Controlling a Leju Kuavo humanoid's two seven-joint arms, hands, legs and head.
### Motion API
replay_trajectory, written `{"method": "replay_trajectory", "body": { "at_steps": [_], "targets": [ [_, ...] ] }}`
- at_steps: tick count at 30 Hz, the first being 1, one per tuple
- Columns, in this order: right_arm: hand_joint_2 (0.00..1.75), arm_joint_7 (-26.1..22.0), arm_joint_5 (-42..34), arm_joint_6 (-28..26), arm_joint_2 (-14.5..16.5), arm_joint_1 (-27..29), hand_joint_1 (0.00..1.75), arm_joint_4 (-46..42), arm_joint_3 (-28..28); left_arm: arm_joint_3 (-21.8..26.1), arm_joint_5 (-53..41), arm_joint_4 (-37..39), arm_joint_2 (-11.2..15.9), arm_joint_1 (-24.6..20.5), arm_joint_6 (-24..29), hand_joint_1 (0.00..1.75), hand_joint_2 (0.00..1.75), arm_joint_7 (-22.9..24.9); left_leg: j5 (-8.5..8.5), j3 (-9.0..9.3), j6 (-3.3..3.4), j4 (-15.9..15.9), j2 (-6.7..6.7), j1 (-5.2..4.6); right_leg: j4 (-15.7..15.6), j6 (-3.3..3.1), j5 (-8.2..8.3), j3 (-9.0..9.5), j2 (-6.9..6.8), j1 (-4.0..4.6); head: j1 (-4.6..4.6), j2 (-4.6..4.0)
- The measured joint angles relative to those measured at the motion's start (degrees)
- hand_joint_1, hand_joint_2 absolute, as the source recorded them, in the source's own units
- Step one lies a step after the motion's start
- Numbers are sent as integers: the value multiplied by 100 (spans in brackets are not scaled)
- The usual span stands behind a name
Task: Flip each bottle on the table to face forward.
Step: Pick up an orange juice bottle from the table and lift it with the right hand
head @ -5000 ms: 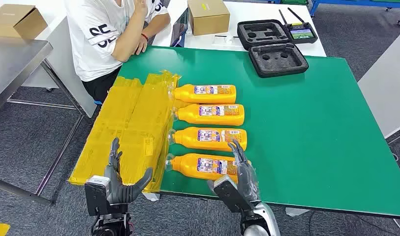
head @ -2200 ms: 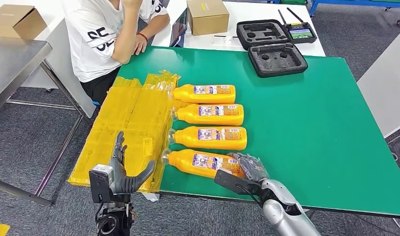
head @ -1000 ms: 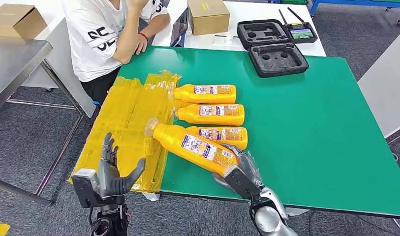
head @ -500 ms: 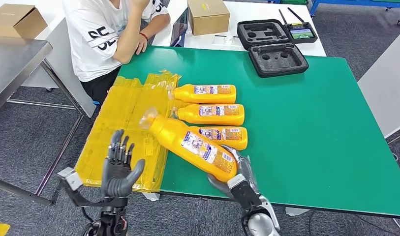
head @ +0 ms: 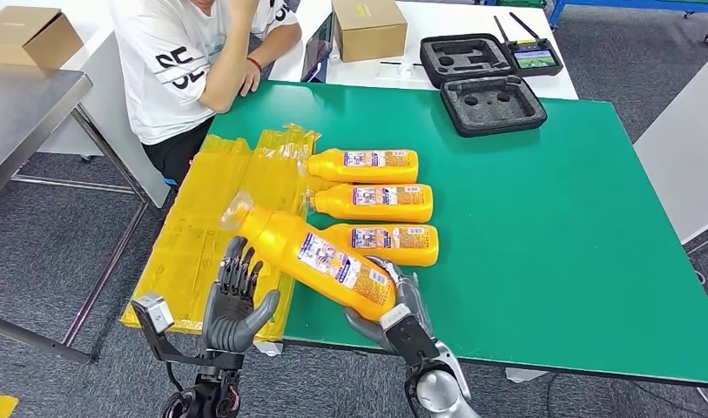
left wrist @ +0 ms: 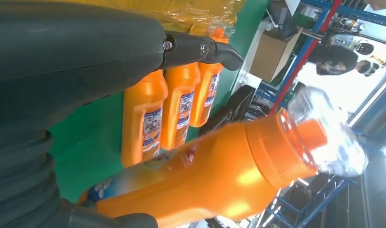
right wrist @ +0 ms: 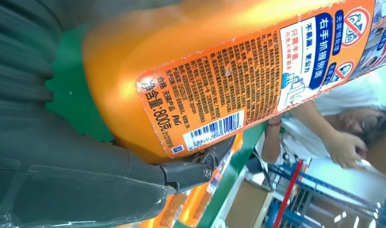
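Note:
My right hand grips the base of an orange bottle and holds it lifted off the green table, tilted with its plastic-wrapped cap toward the left. Its back label with a barcode faces the right wrist camera. My left hand is raised just left of the bottle, fingers spread, holding nothing. In the left wrist view the held bottle hangs close to that hand. Three more orange bottles lie in a row on the table, labels up, caps pointing left.
A flat board covered in yellow tape lies along the table's left edge. A person in a white shirt sits at the far left corner. Black foam cases and a cardboard box stand at the back.
My right hand has picked the nearest bottle up from the table and carried it up and to the left. My left hand has risen toward the bottle.

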Motion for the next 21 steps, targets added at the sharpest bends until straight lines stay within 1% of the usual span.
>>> {"method": "replay_trajectory", "body": {
  "at_steps": [10, 21],
  "targets": [
    [175, -2, 148, 238, 123, -49, 175, 347, 164, 0, 31, 85, 0, 2, -98, 0, 175, 60, 0, 0, 0, 0, 0, 0, 0, 0, 0, -1, 0, 0, -1, 0],
    [175, 2, 216, 391, 169, 18, 175, 377, 441, -23, 83, 140, 0, 4, -105, 0, 175, 67, 0, 0, 0, 0, 0, 0, 0, 0, 0, -2, 0, 0, 1, 0]
  ]
}}
